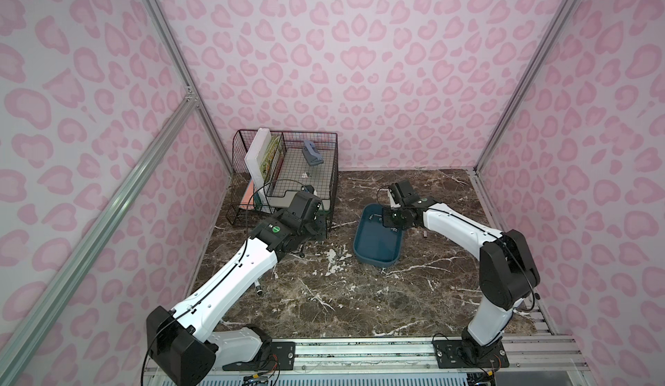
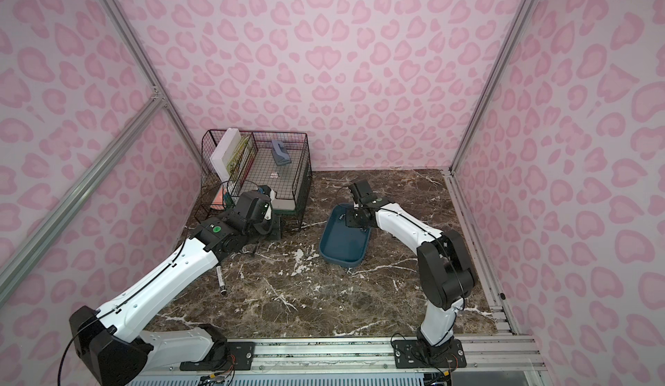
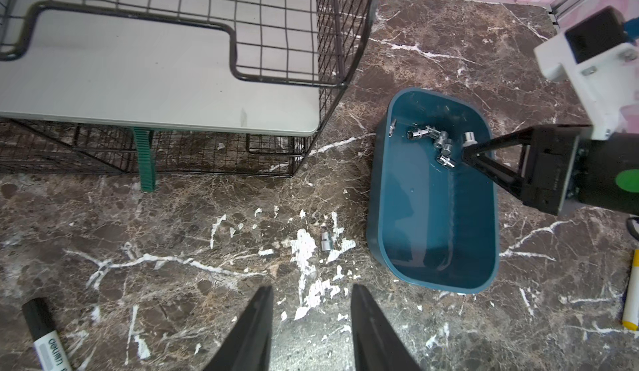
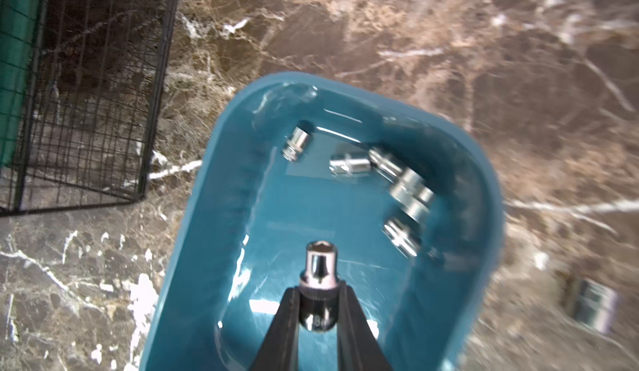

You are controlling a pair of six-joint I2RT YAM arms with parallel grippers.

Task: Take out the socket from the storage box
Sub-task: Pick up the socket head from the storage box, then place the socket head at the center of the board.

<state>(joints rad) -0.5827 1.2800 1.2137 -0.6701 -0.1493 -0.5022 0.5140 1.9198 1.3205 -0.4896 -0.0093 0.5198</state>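
Observation:
The storage box [image 1: 374,260] is a dark teal tub on the marble table, seen in both top views [image 2: 340,258]. My right gripper [image 4: 318,288] is shut on a shiny steel socket [image 4: 318,276], which sticks out past the fingertips over the box's inside [image 4: 221,231]. In the left wrist view the held socket [image 3: 469,139] sits at the black fingertips, over the box's [image 3: 432,234] far end. Several more sockets [image 4: 408,193] lie loose on the box floor. My left gripper [image 3: 311,289] hangs open over bare table, left of the box.
A black wire-mesh rack [image 1: 288,172] with books and a grey tray stands at the back left. One loose socket [image 3: 325,241] lies on the table left of the box, another [image 4: 587,303] right of it. A black marker [image 3: 45,334] and a yellow marker [image 3: 631,293] also lie on the table.

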